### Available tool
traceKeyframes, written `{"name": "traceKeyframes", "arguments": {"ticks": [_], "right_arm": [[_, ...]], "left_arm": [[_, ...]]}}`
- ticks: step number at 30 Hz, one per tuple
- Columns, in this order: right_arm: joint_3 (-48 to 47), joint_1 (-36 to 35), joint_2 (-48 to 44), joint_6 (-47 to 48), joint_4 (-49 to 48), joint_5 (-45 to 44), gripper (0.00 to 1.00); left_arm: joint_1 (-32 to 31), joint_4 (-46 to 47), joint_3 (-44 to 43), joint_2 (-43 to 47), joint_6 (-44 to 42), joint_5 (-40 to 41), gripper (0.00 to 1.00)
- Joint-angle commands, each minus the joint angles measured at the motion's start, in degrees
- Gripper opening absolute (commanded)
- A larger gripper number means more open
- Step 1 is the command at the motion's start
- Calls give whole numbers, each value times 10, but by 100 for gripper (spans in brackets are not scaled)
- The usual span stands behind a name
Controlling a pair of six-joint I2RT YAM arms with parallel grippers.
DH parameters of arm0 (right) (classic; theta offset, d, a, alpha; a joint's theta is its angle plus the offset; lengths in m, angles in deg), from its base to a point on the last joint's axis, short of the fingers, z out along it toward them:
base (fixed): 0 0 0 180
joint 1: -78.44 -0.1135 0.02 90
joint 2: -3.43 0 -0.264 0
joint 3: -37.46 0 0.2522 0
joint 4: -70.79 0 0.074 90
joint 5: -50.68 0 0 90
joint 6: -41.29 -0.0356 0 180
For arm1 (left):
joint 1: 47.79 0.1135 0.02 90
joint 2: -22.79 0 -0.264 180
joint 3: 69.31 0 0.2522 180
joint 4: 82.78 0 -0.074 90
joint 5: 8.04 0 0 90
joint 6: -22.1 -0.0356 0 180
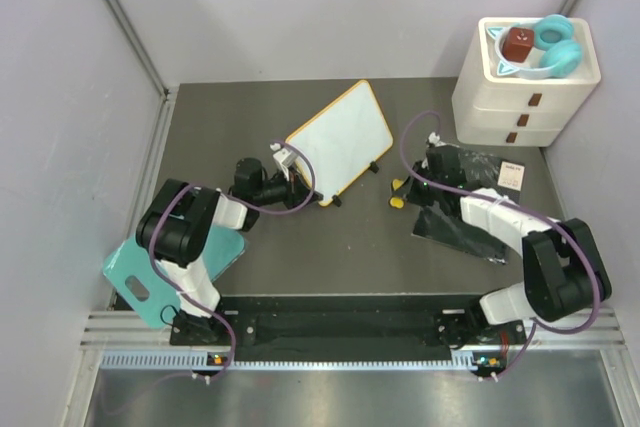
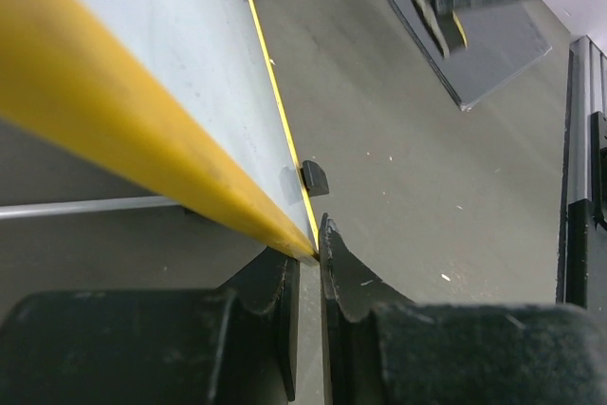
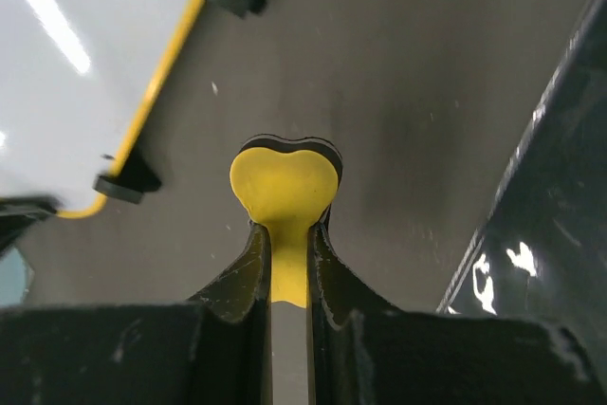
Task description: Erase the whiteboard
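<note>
Looking down from the top camera, the whiteboard [image 1: 340, 137] stands tilted at the middle of the table [image 1: 300, 267], and I can make out no writing on its face. The left gripper [image 1: 300, 185] pinches its lower-left edge. The right gripper [image 1: 402, 193], just right of the whiteboard, is clamped on a small yellow eraser [image 1: 397, 201], near the dark sheet [image 1: 470, 217].

In the left wrist view, the jaws are closed on the yellow frame at a corner, lower centre of the frame, with a black foot [image 2: 313, 176] just above them.

In the right wrist view, the jaws squeeze the eraser's narrow stem at centre frame, apart from the whiteboard in the upper left.

The whiteboard looks light, stiff and slick-faced. It would likely slide or tip under a wipe unless braced. The frame edge near a corner seems the sensible hold, since the smooth face offers nothing to grip.
</note>
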Motion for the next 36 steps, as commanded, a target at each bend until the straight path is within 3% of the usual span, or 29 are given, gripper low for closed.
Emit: {"name": "traceKeyframes", "arguments": {"ticks": [1, 8, 14, 15, 18, 21, 25, 36], "right_arm": [[25, -33, -47, -9, 13, -39, 0], [53, -82, -17, -29, 13, -51, 0], [67, -100, 17, -49, -11, -55, 0], [68, -105, 19, -49, -18, -55, 14], [72, -106, 27, -51, -27, -60, 35], [72, -107, 30, -52, -28, -63, 45], [68, -106, 30, -52, -27, -68, 51], [44, -106, 3, -32, -16, -120, 55]], "left_arm": [[-21, -93, 28, 15, 0, -57, 0], [-22, -59, 68, 40, 27, -38, 0], [-22, -81, 53, 31, 23, -40, 4], [-22, -86, 50, 30, 22, -40, 7], [-22, -100, 46, 32, 13, -37, 16], [-22, -112, 43, 38, 4, -31, 20], [-22, -114, 43, 37, 4, -26, 28], [-22, -94, 62, 56, 12, -18, 29]]}}
